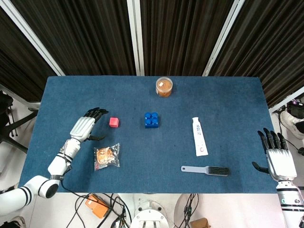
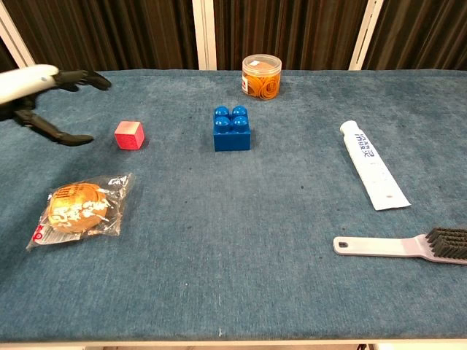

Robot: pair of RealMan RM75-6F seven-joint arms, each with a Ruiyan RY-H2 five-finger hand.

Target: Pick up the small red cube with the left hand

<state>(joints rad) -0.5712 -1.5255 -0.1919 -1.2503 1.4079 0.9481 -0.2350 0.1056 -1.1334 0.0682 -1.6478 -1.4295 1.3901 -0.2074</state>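
The left hand (image 1: 86, 127) hovers with fingers spread, holding nothing, just beside the small red cube (image 1: 113, 122) on the blue cloth table (image 1: 228, 104). A wrapped orange snack packet (image 1: 106, 156) lies nearby; nothing blocks the cube.

We see even, bright overhead light on the blue table (image 1: 228, 99) in both views, with only short, soft shadows under the things on it. The dark curtains (image 1: 95, 33) behind stay dim. The head view is sharp throughout. In the chest view the left hand (image 2: 33, 91) at the frame edge looks slightly washed out and soft, and the table's far edge bows faintly.
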